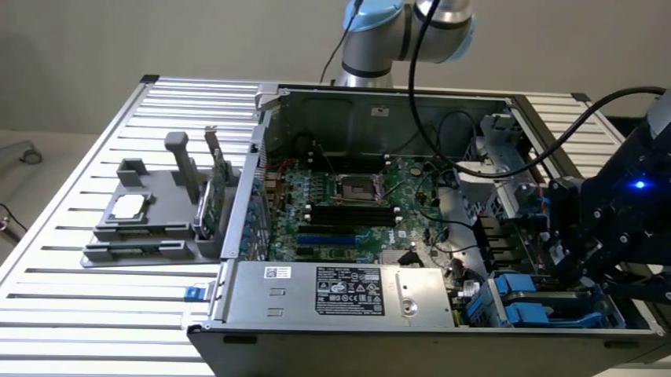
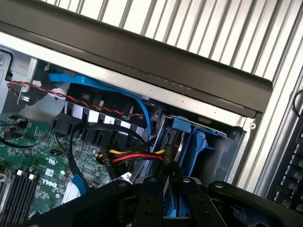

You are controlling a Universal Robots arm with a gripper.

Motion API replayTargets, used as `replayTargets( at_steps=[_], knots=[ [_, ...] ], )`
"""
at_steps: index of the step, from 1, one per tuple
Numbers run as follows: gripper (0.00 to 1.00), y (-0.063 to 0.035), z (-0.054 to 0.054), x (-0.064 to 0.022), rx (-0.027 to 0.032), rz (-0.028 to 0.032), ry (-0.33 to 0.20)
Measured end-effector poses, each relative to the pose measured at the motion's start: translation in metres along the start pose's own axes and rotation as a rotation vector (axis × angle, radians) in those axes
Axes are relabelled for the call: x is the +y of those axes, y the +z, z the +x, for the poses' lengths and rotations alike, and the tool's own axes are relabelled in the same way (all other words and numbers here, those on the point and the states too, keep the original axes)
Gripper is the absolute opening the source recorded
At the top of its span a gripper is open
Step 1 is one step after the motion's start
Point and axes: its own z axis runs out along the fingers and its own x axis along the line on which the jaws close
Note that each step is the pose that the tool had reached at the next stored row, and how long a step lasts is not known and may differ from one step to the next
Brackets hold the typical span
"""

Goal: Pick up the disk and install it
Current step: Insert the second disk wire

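Observation:
My gripper (image 2: 166,187) reaches down into the drive bay at the front corner of the open computer case (image 1: 314,294), on the exterior view's right. Its black fingers (image 2: 150,191) stand close together on a thin dark slab seen edge-on. That slab is the disk (image 2: 169,144), standing upright in the bay with its blue carrier frame (image 2: 196,146) beside it. In the exterior view the dark gripper body (image 1: 592,236) hangs over the bay, just above blue carrier parts (image 1: 521,302).
Yellow, red and black power wires (image 2: 135,155) and a blue data cable (image 2: 118,92) run close to the bay. The motherboard (image 1: 346,204) fills the case floor. A grey parts tray (image 1: 147,224) with a silver chip and an upright green card sits on the slatted table (image 1: 94,298).

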Motion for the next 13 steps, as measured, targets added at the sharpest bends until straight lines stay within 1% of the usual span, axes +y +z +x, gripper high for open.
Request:
replayTargets(
  at_steps=[4, 8, 10, 13],
  knots=[
    [0.18, 0.0002, 0.0045, 0.0022, -0.0153, 0.0056, 0.0],
    [0.18, 0.0003, 0.006, 0.0059, -0.0272, 0.0114, 0.002],
    [0.18, 0.0004, 0.0067, 0.0073, -0.0315, 0.0135, 0.006],
    [0.18, 0.0008, 0.0073, 0.0078, -0.0343, 0.015, 0.018]
  ],
)
